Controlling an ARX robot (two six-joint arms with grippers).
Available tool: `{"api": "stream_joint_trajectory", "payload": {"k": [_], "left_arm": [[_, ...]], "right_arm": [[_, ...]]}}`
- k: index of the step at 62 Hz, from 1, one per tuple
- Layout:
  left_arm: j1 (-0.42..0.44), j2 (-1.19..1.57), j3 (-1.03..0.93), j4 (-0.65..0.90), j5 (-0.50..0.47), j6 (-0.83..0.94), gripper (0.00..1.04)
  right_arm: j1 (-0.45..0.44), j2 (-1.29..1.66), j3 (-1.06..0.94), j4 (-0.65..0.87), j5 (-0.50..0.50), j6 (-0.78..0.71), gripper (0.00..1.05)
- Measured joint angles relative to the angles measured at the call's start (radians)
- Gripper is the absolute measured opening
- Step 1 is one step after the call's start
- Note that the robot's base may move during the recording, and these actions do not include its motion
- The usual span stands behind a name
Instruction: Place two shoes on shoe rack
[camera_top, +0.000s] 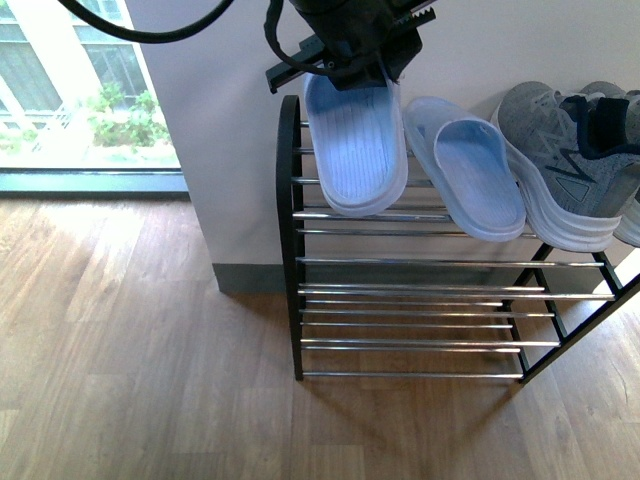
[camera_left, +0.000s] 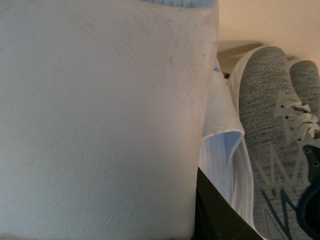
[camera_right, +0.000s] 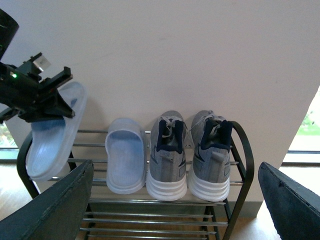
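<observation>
Indoors, wood floor (camera_top: 130, 340), white wall (camera_top: 220, 130), window (camera_top: 70, 90)

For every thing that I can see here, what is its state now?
Held sandal: gripped at one end, hanging tilted over the top tier.
Second sandal: resting on the top tier.
Sneakers: side by side on the top tier.
Shoe rack: lower tiers bare.
Left gripper: shut on the sandal.
Right gripper: open.
</observation>
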Motion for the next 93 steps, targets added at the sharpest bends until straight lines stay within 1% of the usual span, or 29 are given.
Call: {"api": "stream_joint_trajectory", "payload": {"k": [2,11,19,23,26,34,39,41,46,48,53,57,59,62,65,70,74,77,78,79,81,82,84,85,87,88,90,91,93], "left_arm": [[-0.002,0.023,0.020,-0.004,-0.014,-0.003,0.02],[-0.002,0.100,0.087,-0.034,0.014,-0.013,0.02],[-0.008,0.157,0.148,-0.080,-0.011,-0.022,0.02],[-0.008,0.161,0.156,-0.079,-0.007,-0.026,0.02],[-0.008,0.163,0.166,-0.082,-0.008,-0.028,0.07],[-0.007,0.168,0.196,-0.076,-0.006,-0.031,0.27],[-0.006,0.171,0.209,-0.079,-0.007,-0.040,0.41],[-0.006,0.171,0.209,-0.079,-0.005,-0.041,0.44],[-0.006,0.171,0.206,-0.078,0.003,-0.044,0.59],[-0.006,0.170,0.203,-0.076,0.005,-0.045,0.62],[-0.006,0.152,0.170,-0.067,0.004,-0.058,0.76],[-0.006,0.123,0.127,-0.052,-0.004,-0.066,0.85],[-0.006,0.089,0.087,-0.036,-0.010,-0.069,0.92],[-0.006,0.045,0.041,-0.016,-0.026,-0.064,0.97],[-0.006,-0.008,-0.002,-0.010,-0.041,-0.058,0.96],[-0.004,-0.115,-0.080,0.014,-0.117,-0.021,0.95],[0.000,-0.212,-0.155,0.055,-0.216,0.038,0.95],[0.006,-0.288,-0.229,0.118,-0.325,0.110,0.95],[0.008,-0.301,-0.243,0.130,-0.345,0.126,0.95],[0.010,-0.323,-0.278,0.184,-0.398,0.175,0.94],[0.016,-0.349,-0.330,0.282,-0.456,0.229,0.91],[0.022,-0.371,-0.381,0.390,-0.504,0.269,0.87],[0.030,-0.393,-0.436,0.496,-0.536,0.338,0.83],[0.040,-0.415,-0.496,0.598,-0.551,0.378,0.80],[0.051,-0.437,-0.557,0.692,-0.554,0.441,0.76],[0.063,-0.458,-0.618,0.776,-0.552,0.485,0.73],[0.075,-0.480,-0.678,0.852,-0.547,0.523,0.69],[0.088,-0.500,-0.736,0.920,-0.541,0.553,0.65],[0.101,-0.522,-0.794,0.981,-0.534,0.572,0.62]], "right_arm": [[0.000,0.000,0.000,0.000,0.000,0.000,0.96],[0.000,0.000,0.000,0.000,0.000,0.000,0.96],[0.000,0.000,0.000,0.000,0.000,0.000,0.96],[0.000,0.000,0.000,0.000,0.000,0.000,0.96],[0.000,0.000,0.000,0.000,0.000,0.000,0.96],[0.000,0.000,0.000,0.000,0.000,0.000,0.96],[0.000,0.000,0.000,0.000,0.000,0.000,0.96],[0.000,0.000,0.000,0.000,0.000,0.000,0.96],[0.000,0.000,0.000,0.000,0.000,0.000,0.96],[0.000,0.000,0.000,0.000,0.000,0.000,0.96],[0.000,0.000,0.000,0.000,0.000,0.000,0.96],[0.000,0.000,0.000,0.000,0.000,0.000,0.96],[0.000,0.000,0.000,0.000,0.000,0.000,0.96],[0.000,0.000,0.000,0.000,0.000,0.000,0.96],[0.000,0.000,0.000,0.000,0.000,0.000,0.96],[0.000,0.000,0.000,0.000,0.000,0.000,0.96],[0.000,0.000,0.000,0.000,0.000,0.000,0.96],[0.000,0.000,0.000,0.000,0.000,0.000,0.96],[0.000,0.000,0.000,0.000,0.000,0.000,0.96],[0.000,0.000,0.000,0.000,0.000,0.000,0.96],[0.000,0.000,0.000,0.000,0.000,0.000,0.96],[0.000,0.000,0.000,0.000,0.000,0.000,0.96],[0.000,0.000,0.000,0.000,0.000,0.000,0.96],[0.000,0.000,0.000,0.000,0.000,0.000,0.96],[0.000,0.000,0.000,0.000,0.000,0.000,0.96],[0.000,0.000,0.000,0.000,0.000,0.000,0.96],[0.000,0.000,0.000,0.000,0.000,0.000,0.96],[0.000,0.000,0.000,0.000,0.000,0.000,0.96],[0.000,0.000,0.000,0.000,0.000,0.000,0.96]]}}
